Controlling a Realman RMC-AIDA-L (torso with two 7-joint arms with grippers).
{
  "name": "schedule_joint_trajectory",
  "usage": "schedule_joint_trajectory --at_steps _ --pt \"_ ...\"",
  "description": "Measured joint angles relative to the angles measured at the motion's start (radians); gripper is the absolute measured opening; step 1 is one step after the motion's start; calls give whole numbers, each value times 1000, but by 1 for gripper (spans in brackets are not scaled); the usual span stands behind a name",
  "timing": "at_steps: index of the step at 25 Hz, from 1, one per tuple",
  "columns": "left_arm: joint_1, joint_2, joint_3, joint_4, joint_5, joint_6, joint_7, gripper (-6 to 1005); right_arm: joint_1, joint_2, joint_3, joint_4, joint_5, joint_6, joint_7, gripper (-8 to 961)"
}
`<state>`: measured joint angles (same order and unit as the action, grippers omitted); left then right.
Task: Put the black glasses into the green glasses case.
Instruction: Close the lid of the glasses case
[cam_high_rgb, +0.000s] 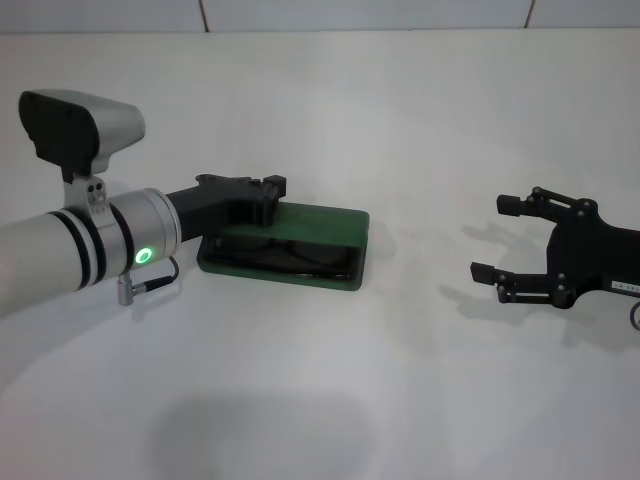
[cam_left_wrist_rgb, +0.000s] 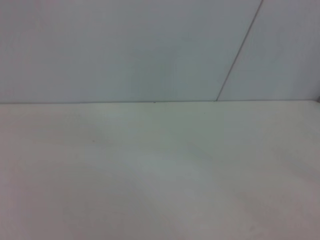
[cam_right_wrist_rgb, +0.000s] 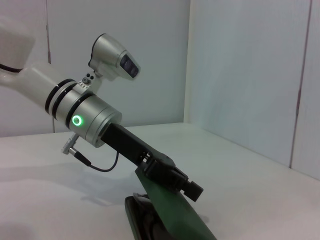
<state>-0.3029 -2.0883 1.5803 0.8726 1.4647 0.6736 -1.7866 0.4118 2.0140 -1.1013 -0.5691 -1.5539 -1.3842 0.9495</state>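
The black glasses (cam_high_rgb: 285, 250) lie inside the green glasses case (cam_high_rgb: 330, 268), seen through the gap between its base and its half-lowered lid (cam_high_rgb: 320, 222). One pair, one case. The case sits on the white table (cam_high_rgb: 320, 400), left of centre in the head view, with bare surface on every side: a broad stretch toward the near edge, a long run back to the wall seam, and an open gap on the right before the other arm.

The left gripper (cam_high_rgb: 268, 195) rests on the lid's far left edge, its dark body pressed against the green shell. The fingers are bunched over that edge; whether they pinch the lid or only push on it cannot be told.

The right gripper (cam_high_rgb: 497, 238) hangs above the table well to the right of the case, touching nothing, fingers spread wide and empty.

The right wrist view adds the side profile: the lid (cam_right_wrist_rgb: 175, 210) tilts up steeply from the base, and the left gripper (cam_right_wrist_rgb: 172, 175) bears on its upper edge. The left wrist view shows only bare table (cam_left_wrist_rgb: 160, 175) and the wall behind, neither case nor glasses.
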Motion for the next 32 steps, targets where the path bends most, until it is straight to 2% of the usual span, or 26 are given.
schedule_joint_trajectory --at_steps 10,32 --pt "16 -2 0 -8 -34 -2 90 13 2 0 0 0 0 0 6 886" --pt "13 -4 1 -145 -310 110 471 34 2 0 0 3 0 -9 11 886"
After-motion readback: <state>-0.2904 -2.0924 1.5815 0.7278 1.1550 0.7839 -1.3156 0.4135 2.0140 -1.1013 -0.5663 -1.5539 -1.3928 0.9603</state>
